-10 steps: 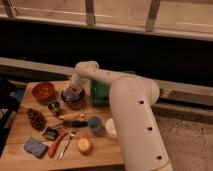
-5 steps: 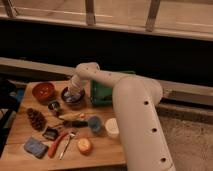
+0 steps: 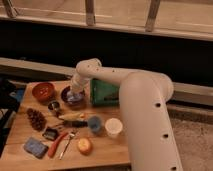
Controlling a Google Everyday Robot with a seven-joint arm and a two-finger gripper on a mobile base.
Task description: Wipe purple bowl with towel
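The purple bowl (image 3: 67, 93) sits at the back left of the wooden table, just right of the orange bowl. My gripper (image 3: 76, 95) reaches down into it from the white arm that curves in from the right. A pale blue-lavender towel (image 3: 74, 99) shows as a small wad inside the bowl, right at the gripper's tip, and the gripper is shut on it. The wrist hides the bowl's right side.
An orange-red bowl (image 3: 43, 91) stands left of the purple one and a green bag (image 3: 104, 93) right of it. In front lie a small metal cup (image 3: 54, 106), pine cone (image 3: 36, 119), blue cup (image 3: 94, 124), white cup (image 3: 113, 127), orange fruit (image 3: 84, 145), blue sponge (image 3: 35, 147) and red-handled tool (image 3: 57, 144).
The gripper has moved up a little at the purple bowl and closed at the towel. The other objects on the table have not moved.
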